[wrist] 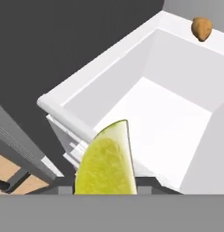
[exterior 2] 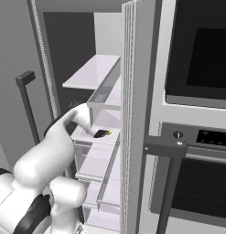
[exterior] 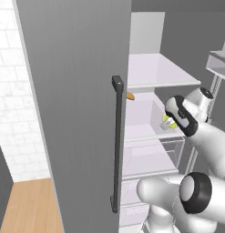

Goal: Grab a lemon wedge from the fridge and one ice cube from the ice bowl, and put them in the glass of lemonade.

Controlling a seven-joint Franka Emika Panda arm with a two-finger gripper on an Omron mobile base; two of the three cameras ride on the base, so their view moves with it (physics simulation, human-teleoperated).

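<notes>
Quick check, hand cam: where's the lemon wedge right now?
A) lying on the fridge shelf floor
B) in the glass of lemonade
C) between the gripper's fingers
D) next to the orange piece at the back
C: in the hand view the lemon wedge sits right at the gripper, held above the white fridge compartment; the small orange piece lies far behind.

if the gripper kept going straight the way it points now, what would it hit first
Probably the white floor of the fridge compartment. The gripper, shut on the lemon wedge, looks down into it; depth is unclear.

Both base views flank the open fridge (exterior: 77,113) shelves from the front; the hand view peers closely inside.
</notes>
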